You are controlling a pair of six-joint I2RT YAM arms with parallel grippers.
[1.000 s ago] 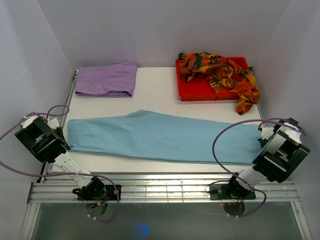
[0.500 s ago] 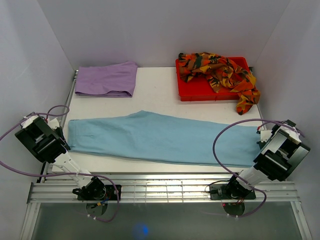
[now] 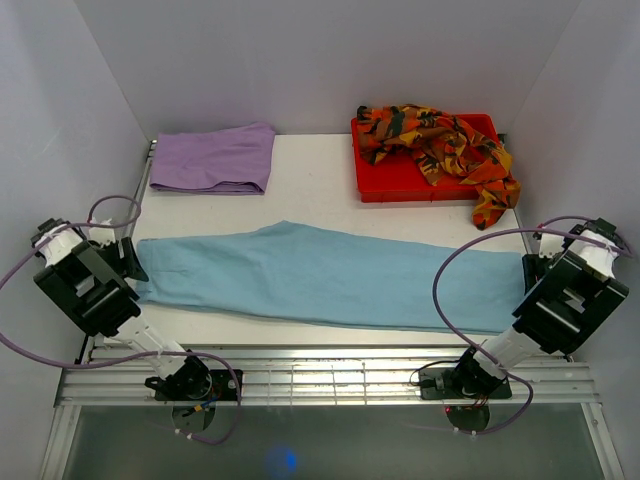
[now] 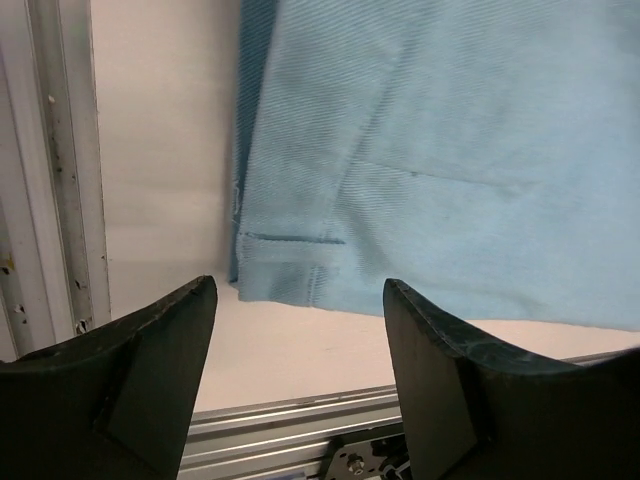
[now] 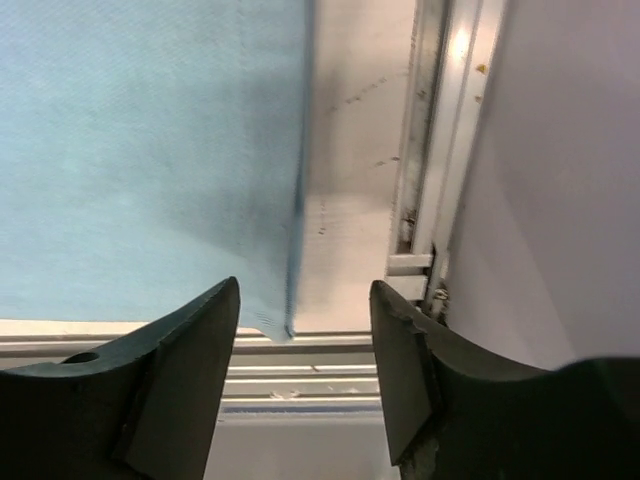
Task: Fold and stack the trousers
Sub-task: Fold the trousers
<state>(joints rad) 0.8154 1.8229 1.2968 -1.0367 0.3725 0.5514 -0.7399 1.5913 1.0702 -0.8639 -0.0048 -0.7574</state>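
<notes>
Lying flat across the near half of the table point(image 3: 310, 190), the light blue trousers point(image 3: 330, 275) are reaching almost from its left edge to its right edge. The left gripper point(image 4: 297, 300) is hovering, jaws apart and empty, over the cloth's near left corner. The right gripper point(image 5: 303, 295) is hanging likewise parted above the near right corner. Bare tabletop is showing between this pair, the folded lilac trousers point(image 3: 212, 158) at the far left corner and the patterned trousers point(image 3: 440, 145) spilling from the red tray point(image 3: 385, 188) at the far right.
</notes>
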